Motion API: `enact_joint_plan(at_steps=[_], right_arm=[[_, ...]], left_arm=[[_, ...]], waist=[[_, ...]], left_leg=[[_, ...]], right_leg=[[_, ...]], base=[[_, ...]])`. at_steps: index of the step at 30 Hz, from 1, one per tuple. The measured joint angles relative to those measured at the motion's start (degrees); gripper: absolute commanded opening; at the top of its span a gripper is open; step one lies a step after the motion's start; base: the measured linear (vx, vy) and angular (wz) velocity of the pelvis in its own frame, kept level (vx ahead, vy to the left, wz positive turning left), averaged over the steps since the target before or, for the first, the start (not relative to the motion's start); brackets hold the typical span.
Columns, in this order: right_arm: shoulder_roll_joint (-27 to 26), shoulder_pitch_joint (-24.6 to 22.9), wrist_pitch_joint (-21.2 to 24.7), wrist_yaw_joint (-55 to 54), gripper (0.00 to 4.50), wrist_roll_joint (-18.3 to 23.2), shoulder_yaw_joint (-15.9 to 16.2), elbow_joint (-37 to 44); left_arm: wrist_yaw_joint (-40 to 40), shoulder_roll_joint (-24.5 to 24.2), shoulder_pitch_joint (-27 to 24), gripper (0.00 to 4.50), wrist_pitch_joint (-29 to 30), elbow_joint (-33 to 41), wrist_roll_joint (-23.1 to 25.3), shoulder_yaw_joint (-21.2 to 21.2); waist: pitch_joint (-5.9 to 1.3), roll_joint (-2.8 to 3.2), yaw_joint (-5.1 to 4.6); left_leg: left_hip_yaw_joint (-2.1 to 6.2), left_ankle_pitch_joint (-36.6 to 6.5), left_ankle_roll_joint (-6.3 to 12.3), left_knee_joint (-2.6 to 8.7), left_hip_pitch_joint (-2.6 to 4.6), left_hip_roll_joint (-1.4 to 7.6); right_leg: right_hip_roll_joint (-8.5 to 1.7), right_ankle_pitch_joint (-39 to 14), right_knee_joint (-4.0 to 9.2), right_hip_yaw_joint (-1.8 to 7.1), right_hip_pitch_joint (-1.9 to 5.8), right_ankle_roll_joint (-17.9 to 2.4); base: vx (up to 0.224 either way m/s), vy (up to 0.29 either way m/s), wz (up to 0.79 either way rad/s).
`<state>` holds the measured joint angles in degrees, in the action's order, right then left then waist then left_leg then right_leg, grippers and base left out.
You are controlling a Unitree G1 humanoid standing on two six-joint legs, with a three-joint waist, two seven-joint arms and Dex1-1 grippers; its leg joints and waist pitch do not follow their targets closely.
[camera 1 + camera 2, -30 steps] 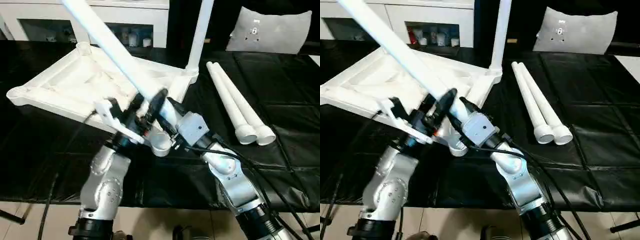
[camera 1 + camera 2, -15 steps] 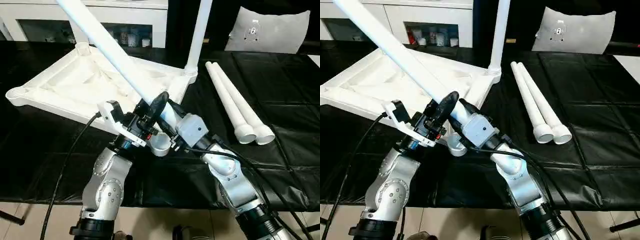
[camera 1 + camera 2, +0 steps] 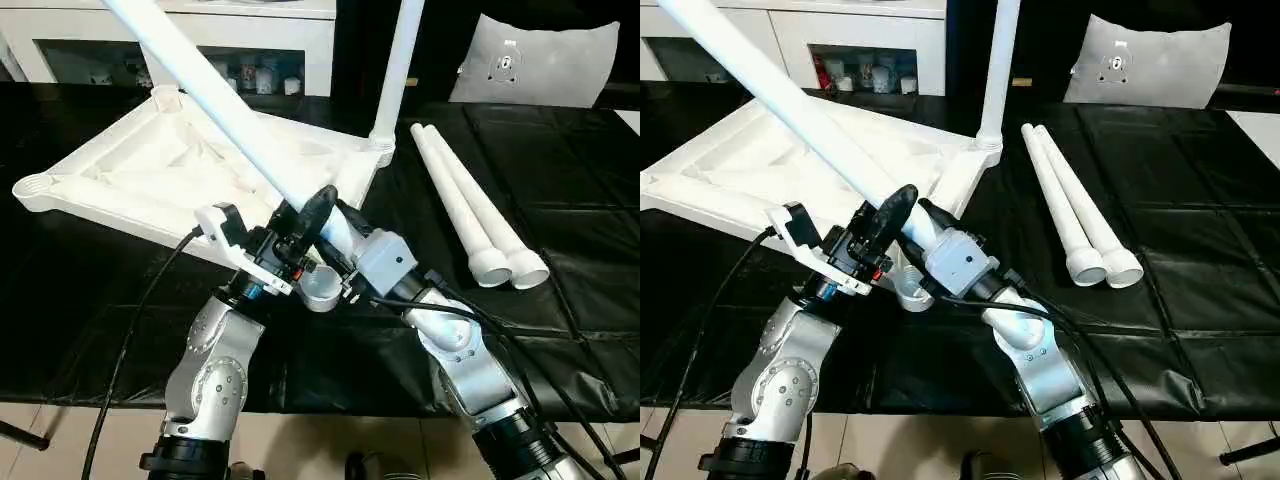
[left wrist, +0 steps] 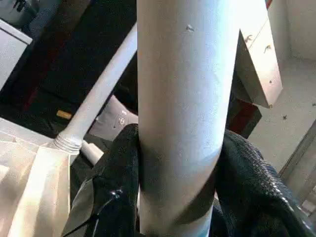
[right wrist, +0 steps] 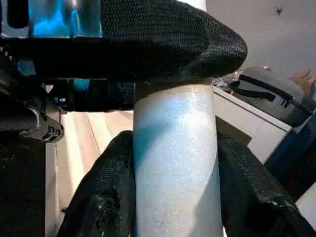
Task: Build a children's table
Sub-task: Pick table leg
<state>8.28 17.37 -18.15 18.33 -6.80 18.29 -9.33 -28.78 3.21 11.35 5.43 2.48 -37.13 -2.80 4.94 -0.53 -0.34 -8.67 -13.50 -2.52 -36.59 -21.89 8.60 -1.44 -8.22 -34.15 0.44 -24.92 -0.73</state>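
We have the table top (image 3: 170, 170) upside down on the black mat (image 3: 580, 200), ribbed underside up, lying flat. One leg (image 3: 398, 65) stands upright in the far-right corner socket. A second leg (image 3: 200, 85) slants up and away to our left across the top, its lower end over the near corner socket (image 3: 322, 288), which lies just past our wrists; whether the leg end is seated there we cannot tell.

Both our grippers clamp this slanting leg low down. Left gripper (image 4: 177, 163): black fingers (image 4: 116, 182) pressed to either side of the white tube. Right gripper (image 5: 175, 177): its fingers (image 5: 106, 192) likewise hug the tube, just below the left gripper's fingertip, which crosses in front.

Two more legs (image 3: 470, 205) lie side by side, touching, on the mat to the right, wide ends toward us, well apart from the top.

Beyond the mat: a white shelved cabinet (image 3: 270, 30) with small items inside, and a grey-white cushion-like panel (image 3: 535, 60) at far right.
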Motion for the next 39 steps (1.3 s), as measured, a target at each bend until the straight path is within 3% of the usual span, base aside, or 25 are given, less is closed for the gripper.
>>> enact_joint_plan(at_steps=[4, 5, 6, 14, 19, 25, 26, 28, 32, 36, 39], right_arm=[[-0.27, 0.08, 0.51, 0.69, 1.84, 0.71, -0.52, -0.39], [-0.27, 0.08, 0.82, 1.01, 2.40, 1.04, -0.71, -0.39], [-0.30, 0.15, 1.41, 1.42, 2.54, 1.64, -0.78, -0.39], [-0.60, 0.40, 4.21, 5.23, 2.92, 5.03, -0.68, 0.02], [1.45, 0.43, 8.54, 11.01, 3.39, 9.84, -0.94, 3.64], [6.56, 0.10, 19.36, 20.96, 3.85, 19.17, -1.09, 10.60], [7.10, 0.10, 21.67, 21.96, 4.10, 21.01, -1.45, 11.59], [9.81, 0.91, 28.92, 24.28, 4.21, 26.11, -2.97, 13.85], [14.80, 5.08, 40.51, 27.63, 4.43, 35.41, -9.71, 14.77], [17.89, 9.55, 48.17, 31.13, 4.43, 40.00, -11.78, 13.96], [20.15, 11.72, 53.90, 33.19, 4.43, 41.05, -12.02, 10.47]], left_arm=[[1.24, 0.04, 0.80, 1.84, 1.67, -0.06, 0.03, 0.27], [1.62, 0.05, 0.97, 1.84, 2.12, -0.05, 0.04, 0.34], [2.01, 0.06, 1.12, 1.84, 2.50, -0.07, 0.08, 0.46], [6.03, 0.36, 2.43, 1.83, 4.54, -1.58, 0.78, 1.82], [7.33, 0.10, 3.39, 1.83, 5.56, -1.53, 0.86, 3.14], [7.80, -2.25, 5.51, 1.83, 7.25, -1.19, 0.84, 4.24], [7.68, -2.73, 5.73, 1.83, 7.66, -1.09, 0.82, 4.27], [5.95, -5.39, 6.72, 1.83, 10.55, -1.00, 0.49, 3.79], [1.52, -10.56, 7.64, 1.83, 17.06, 1.16, -1.59, 3.28], [-1.94, -14.57, 9.26, 1.83, 22.50, 1.71, -3.07, 2.23], [-3.81, -16.35, 9.85, 1.83, 26.28, 1.75, -5.64, 2.17]], waist=[[0.00, 0.00, -0.01], [0.00, 0.00, 0.00], [0.00, 0.00, 0.01], [-0.01, 0.01, 0.05], [-0.01, 0.01, 0.47], [-0.01, 0.02, 0.59], [-0.01, 0.02, 0.60], [-0.01, 0.02, 0.70], [-0.01, 0.01, 0.56], [-0.01, 0.01, 0.69], [-0.01, 0.01, 0.96]], left_leg=[[0.00, 0.01, 0.01, 0.00, 0.00, 0.01], [0.00, 0.02, 0.02, 0.00, 0.00, 0.01], [0.00, 0.02, 0.03, 0.00, 0.00, 0.01], [0.00, 0.10, 0.10, 0.00, 0.00, 0.05], [0.00, 0.15, 0.14, -0.01, 0.00, 0.06], [0.01, 0.41, 0.44, -0.01, 0.01, 0.17], [0.00, 0.43, 0.45, -0.01, 0.00, 0.20], [0.06, 0.61, 0.51, -0.01, 0.04, 0.23], [0.06, 0.76, 0.39, -0.01, 0.40, 0.28], [0.16, 0.97, 0.02, -0.01, 0.55, 0.39], [0.27, 1.11, -0.24, -0.01, 0.48, 0.41]], right_leg=[[0.00, 0.00, 0.00, -0.01, 0.01, -0.01], [0.00, 0.00, 0.00, -0.01, 0.01, -0.01], [0.00, 0.01, 0.00, -0.02, 0.01, -0.01], [0.00, 0.05, -0.01, -0.08, 0.01, -0.09], [-0.01, 0.08, -0.01, -0.12, 0.05, -0.13], [-0.01, 0.12, -0.01, -0.28, 0.10, -0.20], [-0.01, 0.13, -0.02, -0.32, 0.10, -0.21], [-0.02, 0.17, -0.02, -0.43, 0.09, -0.27], [-0.01, 0.24, -0.13, -0.52, 0.19, -0.38], [0.02, 0.10, -0.33, -0.76, 0.29, -0.16], [-0.01, 0.13, -0.33, -0.93, 0.31, -0.20]], base=[[0.000, 0.000, 0.00], [0.000, 0.000, 0.00], [0.000, 0.000, 0.00], [0.000, 0.000, 0.00], [0.000, 0.000, 0.00], [0.000, 0.000, 0.00], [0.000, 0.000, 0.00], [0.000, 0.000, 0.00], [0.000, 0.000, 0.00], [0.000, 0.000, 0.00], [0.000, 0.000, 0.00]])
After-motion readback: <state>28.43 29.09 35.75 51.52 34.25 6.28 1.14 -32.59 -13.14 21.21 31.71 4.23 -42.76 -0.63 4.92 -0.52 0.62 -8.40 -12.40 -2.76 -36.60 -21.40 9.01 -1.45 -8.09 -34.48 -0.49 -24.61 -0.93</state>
